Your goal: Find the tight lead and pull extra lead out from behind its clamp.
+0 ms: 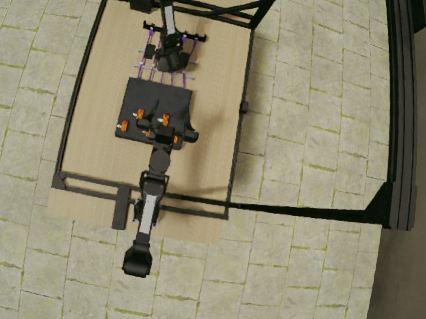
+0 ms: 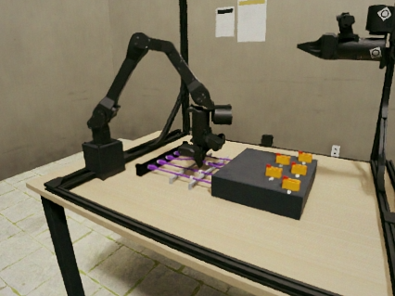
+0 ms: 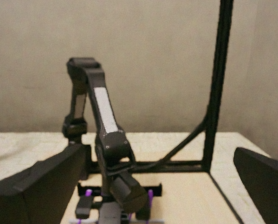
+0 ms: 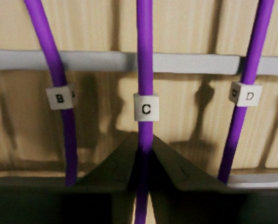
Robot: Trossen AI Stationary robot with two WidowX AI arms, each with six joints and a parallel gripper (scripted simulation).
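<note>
Purple lead C runs straight between the fingertips of my right gripper, which is shut on it just below its white tag. Lead B and lead D lie on either side, untouched. My left gripper is open and empty, high above the black box. Orange handles with red parts sit on the box; their letters cannot be read. In the top view the left arm hides part of them.
Grey crossbars run across the leads. A black socket bar holds the leads' plugs at the right arm's side. A black frame edges the table.
</note>
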